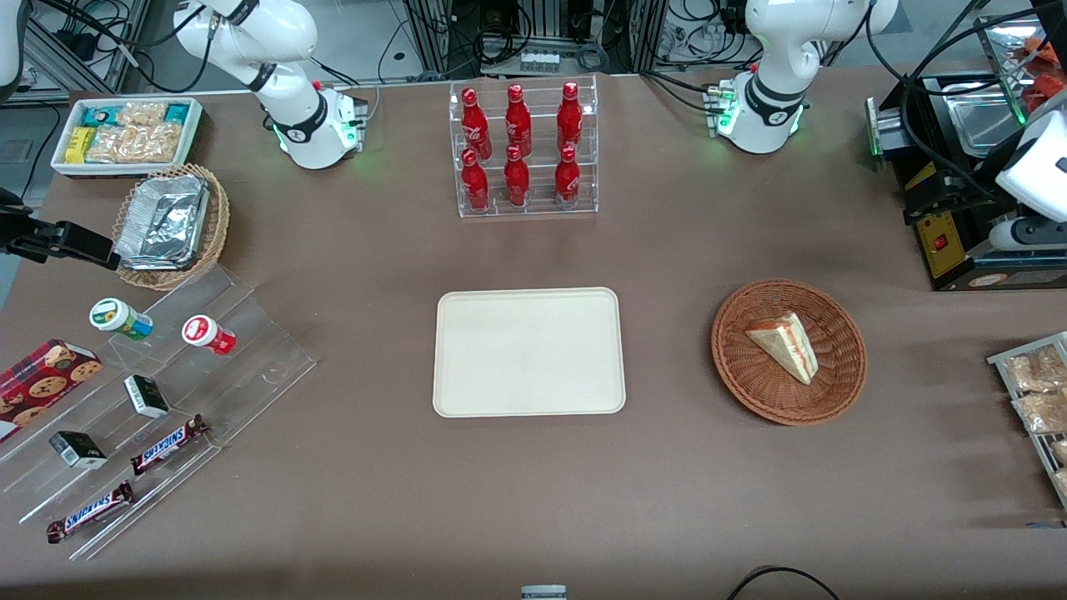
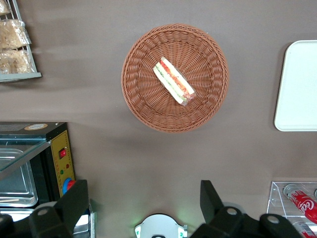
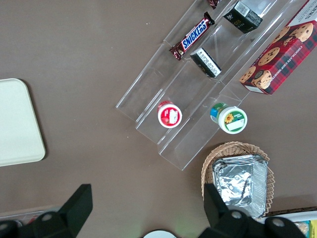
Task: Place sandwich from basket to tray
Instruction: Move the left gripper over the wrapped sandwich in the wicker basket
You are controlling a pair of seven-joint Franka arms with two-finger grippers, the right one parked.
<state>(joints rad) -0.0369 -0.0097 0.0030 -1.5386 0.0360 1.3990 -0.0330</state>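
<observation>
The sandwich, a pale wedge in clear wrap with red and green filling, lies in the round reddish-brown basket. The cream tray lies flat beside the basket, toward the parked arm's end, with nothing on it. In the left wrist view the sandwich lies in the middle of the basket, and one edge of the tray shows. My left gripper is open and empty. It hangs high above the bare table, between its arm's base and the basket. The tray's corner also shows in the right wrist view.
A clear rack of red bottles stands farther from the front camera than the tray. A black machine and a wire rack of snack bags flank the basket. A stepped acrylic display, a tan foil-filled basket and a white snack bin sit toward the parked arm's end.
</observation>
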